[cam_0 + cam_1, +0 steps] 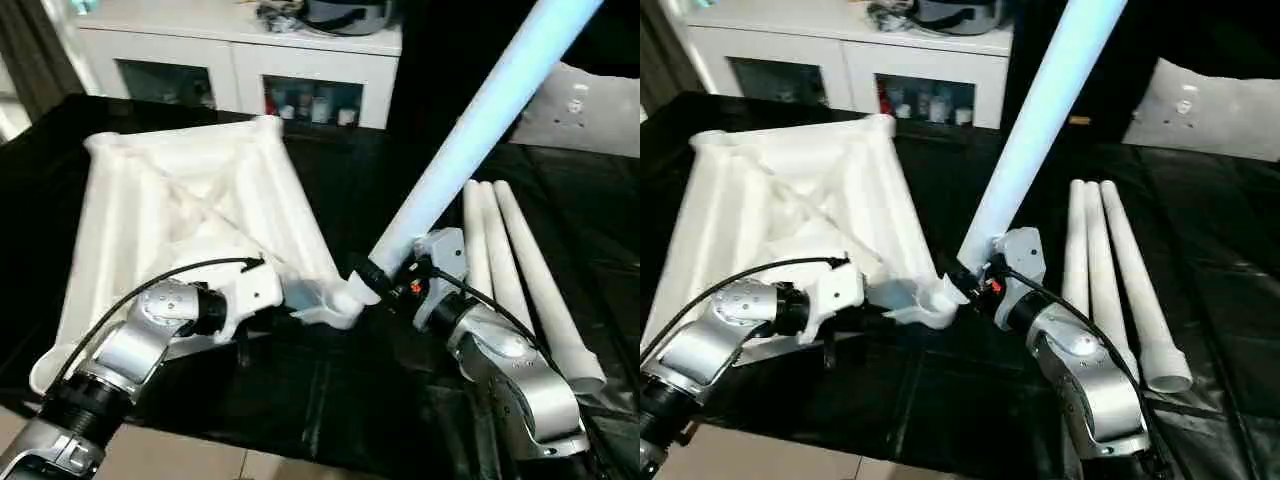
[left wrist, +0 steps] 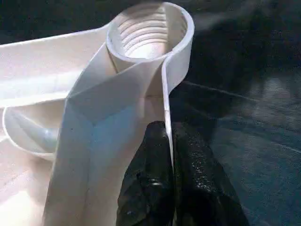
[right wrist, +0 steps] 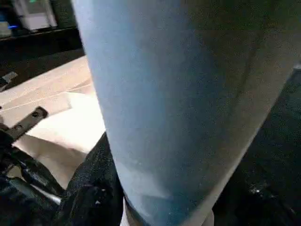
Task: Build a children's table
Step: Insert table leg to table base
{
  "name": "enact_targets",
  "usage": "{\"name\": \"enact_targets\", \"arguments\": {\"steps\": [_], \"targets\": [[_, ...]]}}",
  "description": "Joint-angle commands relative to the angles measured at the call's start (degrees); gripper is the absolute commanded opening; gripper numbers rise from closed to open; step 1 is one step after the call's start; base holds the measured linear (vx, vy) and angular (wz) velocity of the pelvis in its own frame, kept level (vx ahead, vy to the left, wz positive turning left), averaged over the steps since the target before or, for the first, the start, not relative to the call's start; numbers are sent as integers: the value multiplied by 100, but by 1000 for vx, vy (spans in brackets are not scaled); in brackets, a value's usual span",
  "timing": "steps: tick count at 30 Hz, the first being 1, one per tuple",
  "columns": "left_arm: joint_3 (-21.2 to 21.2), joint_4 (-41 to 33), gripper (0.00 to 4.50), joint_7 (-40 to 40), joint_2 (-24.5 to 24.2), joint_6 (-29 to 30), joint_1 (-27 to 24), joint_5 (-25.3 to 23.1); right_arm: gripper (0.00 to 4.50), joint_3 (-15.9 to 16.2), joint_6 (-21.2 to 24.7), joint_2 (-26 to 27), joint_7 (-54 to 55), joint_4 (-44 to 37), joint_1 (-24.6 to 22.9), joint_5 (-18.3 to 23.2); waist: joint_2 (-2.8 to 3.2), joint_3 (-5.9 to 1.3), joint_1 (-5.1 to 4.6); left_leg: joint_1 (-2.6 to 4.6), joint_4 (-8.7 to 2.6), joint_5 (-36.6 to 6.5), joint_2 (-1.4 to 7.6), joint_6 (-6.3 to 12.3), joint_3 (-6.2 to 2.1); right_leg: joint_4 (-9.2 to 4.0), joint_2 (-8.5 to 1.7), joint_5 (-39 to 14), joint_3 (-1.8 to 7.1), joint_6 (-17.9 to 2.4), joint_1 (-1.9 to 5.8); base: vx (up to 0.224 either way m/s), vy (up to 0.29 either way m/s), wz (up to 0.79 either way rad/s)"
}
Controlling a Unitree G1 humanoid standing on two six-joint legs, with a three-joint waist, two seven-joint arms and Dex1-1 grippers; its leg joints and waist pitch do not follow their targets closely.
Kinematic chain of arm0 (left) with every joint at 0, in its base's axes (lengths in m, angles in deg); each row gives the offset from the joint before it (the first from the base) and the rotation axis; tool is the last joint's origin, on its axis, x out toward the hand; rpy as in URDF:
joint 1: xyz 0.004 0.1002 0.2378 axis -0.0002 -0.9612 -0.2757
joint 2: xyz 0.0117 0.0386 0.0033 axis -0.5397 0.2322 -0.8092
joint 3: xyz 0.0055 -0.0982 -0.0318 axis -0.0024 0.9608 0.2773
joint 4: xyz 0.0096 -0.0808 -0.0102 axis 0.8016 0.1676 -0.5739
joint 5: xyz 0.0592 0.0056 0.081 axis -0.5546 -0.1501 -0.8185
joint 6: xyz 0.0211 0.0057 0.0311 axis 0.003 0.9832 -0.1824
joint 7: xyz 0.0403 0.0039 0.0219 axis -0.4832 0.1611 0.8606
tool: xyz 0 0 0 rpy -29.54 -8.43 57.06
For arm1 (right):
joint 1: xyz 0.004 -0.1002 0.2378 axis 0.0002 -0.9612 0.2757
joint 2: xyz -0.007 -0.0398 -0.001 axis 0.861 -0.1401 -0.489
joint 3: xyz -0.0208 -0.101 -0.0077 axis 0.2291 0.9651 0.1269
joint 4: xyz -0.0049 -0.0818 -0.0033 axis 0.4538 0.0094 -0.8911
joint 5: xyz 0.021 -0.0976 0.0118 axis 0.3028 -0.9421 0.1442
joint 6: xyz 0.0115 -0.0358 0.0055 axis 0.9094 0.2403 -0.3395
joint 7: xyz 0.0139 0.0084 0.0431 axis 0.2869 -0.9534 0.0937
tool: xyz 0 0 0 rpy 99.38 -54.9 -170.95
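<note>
The children's table top lies upside down on the black cover, ribbed underside up. My left gripper is shut on the thin rim wall just behind the near corner socket, whose threaded inside shows. My right gripper is shut on the lower end of a long white leg. That leg slants up and away to the right, and its foot is in the air near the same corner socket. In the right wrist view the leg is close up, with one black finger against it. Three more legs lie side by side on the right.
White cabinets with glass doors stand behind the work surface. A flat grey-white panel lies at the back right. The black cover ends at the near edge, with pale floor below it.
</note>
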Motion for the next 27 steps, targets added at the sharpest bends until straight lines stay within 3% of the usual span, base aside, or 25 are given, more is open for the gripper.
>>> {"name": "enact_targets", "arguments": {"steps": [1,8,12,13,15,16,18,20,22,27], "targets": [[-314,-229,0,-331,63,-268,-67,95,193,20,79,-63,-139,-25,174,101,-32,-328,-19,-64,-434,-208,238,40,36,-358,-423,-355,246,-1083,339,0,0,0],[-293,-229,0,-212,229,-484,-205,-5,193,194,574,-365,-589,-218,208,288,-75,-311,-8,-56,-443,-394,259,80,97,-407,-423,-853,243,-936,309,0,0,0],[-256,-251,0,163,64,155,-319,-361,193,150,421,-381,-577,-210,140,198,-73,-303,-20,-58,-458,-584,272,2,102,-429,-444,-1260,247,-806,288,0,0,0],[-78,-402,0,142,82,558,-443,-114,193,105,433,-365,-520,-256,107,225,-55,-293,-26,-66,-466,-617,265,-15,98,-446,-442,-1378,245,-779,280,0,0,0],[107,-582,0,75,100,690,-584,184,193,61,458,-343,-470,-325,63,268,-61,-293,-29,-63,-471,-663,264,-41,93,-454,-440,-1481,240,-782,270,0,0,0],[204,-707,44,39,89,702,-677,338,193,14,489,-311,-425,-374,33,322,-84,-306,-47,-100,-468,-602,252,-32,86,-443,-441,-1425,240,-757,304,0,0,0],[333,-1013,55,-60,-1,873,-882,547,193,-67,593,-241,-339,-463,-21,418,-71,-328,-74,-105,-451,-459,239,-11,87,-413,-426,-1157,238,-768,306,0,0,0],[373,-1318,68,-31,-141,1006,-1077,507,193,-94,646,-190,-288,-514,-78,447,-50,-339,-105,-82,-436,-384,247,41,102,-396,-393,-749,228,-934,283,0,0,0],[392,-1559,97,-9,-229,1187,-1210,488,193,-94,638,-161,-258,-529,-113,443,-58,-328,-128,-98,-440,-327,239,88,102,-396,-383,-632,222,-958,294,0,0,0],[446,-1587,99,89,-292,1117,-1323,333,193,-54,599,-112,-212,-544,-181,433,-30,-313,-132,-89,-449,-412,237,77,103,-412,-375,-667,223,-994,299,0,0,0]]}}
